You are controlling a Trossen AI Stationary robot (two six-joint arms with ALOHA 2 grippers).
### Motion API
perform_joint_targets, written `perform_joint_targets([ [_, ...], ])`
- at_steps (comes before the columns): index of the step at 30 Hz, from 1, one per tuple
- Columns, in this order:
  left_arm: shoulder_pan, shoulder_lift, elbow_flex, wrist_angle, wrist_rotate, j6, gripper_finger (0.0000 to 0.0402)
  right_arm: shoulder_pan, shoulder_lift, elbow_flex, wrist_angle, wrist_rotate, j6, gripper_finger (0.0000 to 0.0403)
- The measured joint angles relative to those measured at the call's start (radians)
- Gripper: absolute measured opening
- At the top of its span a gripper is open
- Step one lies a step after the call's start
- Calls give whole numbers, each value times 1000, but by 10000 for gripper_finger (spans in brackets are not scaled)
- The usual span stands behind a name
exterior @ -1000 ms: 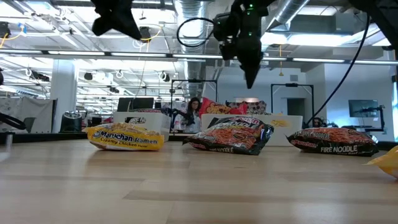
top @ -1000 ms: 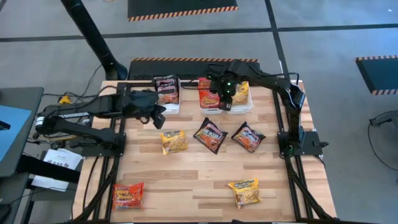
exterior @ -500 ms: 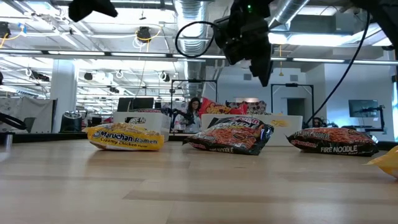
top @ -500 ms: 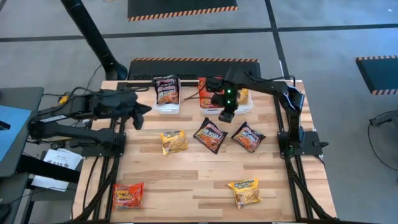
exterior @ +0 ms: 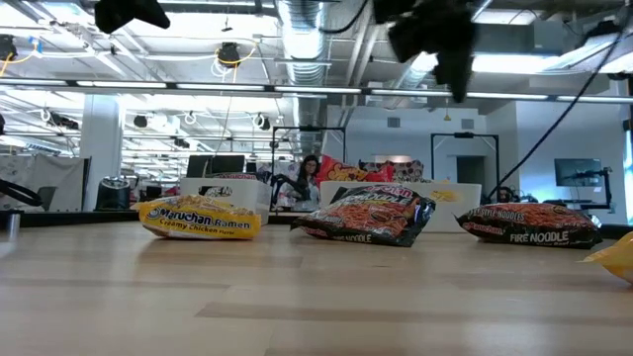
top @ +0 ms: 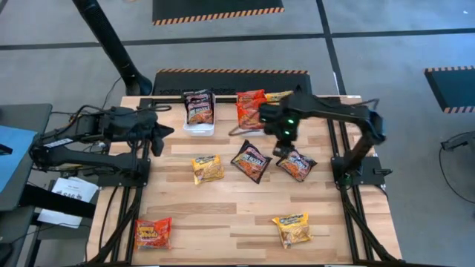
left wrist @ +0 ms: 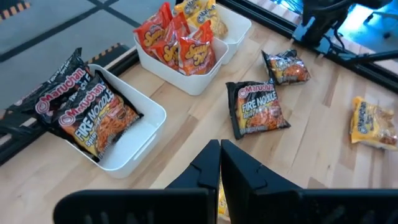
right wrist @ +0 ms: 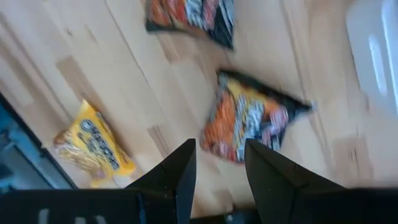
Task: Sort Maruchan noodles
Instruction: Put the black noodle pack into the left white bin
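Right gripper (top: pixel 284 141), fingers apart and empty, hangs above the table (top: pixel 223 215) over the dark packet (top: pixel 296 163) at centre right; its wrist view shows that packet (right wrist: pixel 249 121) just beyond the fingertips. Left gripper (top: pixel 157 137), fingers closed on nothing, waits raised near the table's left edge. Loose noodles: a second dark packet (top: pixel 250 160) at centre, a yellow packet (top: pixel 207 168) to its left, a red packet (top: pixel 153 232) at front left, another yellow packet (top: pixel 291 228) at front right. At the back, the left bin (left wrist: pixel 140 134) holds dark packets (left wrist: pixel 87 112); the next bin (left wrist: pixel 186 78) holds red packets (left wrist: pixel 177 46), with a yellow packet (left wrist: pixel 199 12) in the bin just beyond.
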Motion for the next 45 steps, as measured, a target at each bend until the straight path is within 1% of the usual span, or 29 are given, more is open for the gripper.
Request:
perform_joint_targets([
  [2, 0, 3, 0, 1, 0, 20, 0, 11, -82, -89, 37, 12, 59, 160],
  [7, 0, 8, 0, 3, 0, 37, 0, 21, -296, -333, 223, 13, 218, 160],
  [10, 0, 9, 0, 2, 0, 37, 0, 21, -405, -452, 313, 8, 298, 160],
  [13, 0, 9, 0, 2, 0, 37, 0, 21, -487, -547, 383, 3, 365, 160],
  [16, 0, 9, 0, 2, 0, 37, 0, 18, -540, -615, 453, 6, 402, 162],
  [19, 0, 9, 0, 2, 0, 36, 0, 17, -564, -668, 556, 52, 426, 172],
  [21, 0, 9, 0, 2, 0, 36, 0, 16, -563, -691, 639, 77, 429, 183],
  [23, 0, 9, 0, 2, 0, 36, 0, 7, -548, -705, 735, 79, 423, 196],
  [28, 0, 9, 0, 2, 0, 36, 0, -24, -468, -715, 945, 77, 411, 231],
  [32, 0, 9, 0, 2, -1, 35, 0, -52, -383, -715, 1078, -8, 328, 241],
  [34, 0, 9, 0, 2, -1, 34, 0, -59, -341, -715, 1132, -43, 315, 241],
  [40, 0, 9, 0, 1, -1, 34, 0, -77, -242, -716, 1108, -67, 312, 239],
  [44, 0, 9, 0, -6, -1, 34, 0, -72, -181, -716, 1153, -128, 287, 238],
  [45, 0, 9, 0, -13, -1, 34, 0, -66, -165, -716, 1168, -130, 283, 238],
])
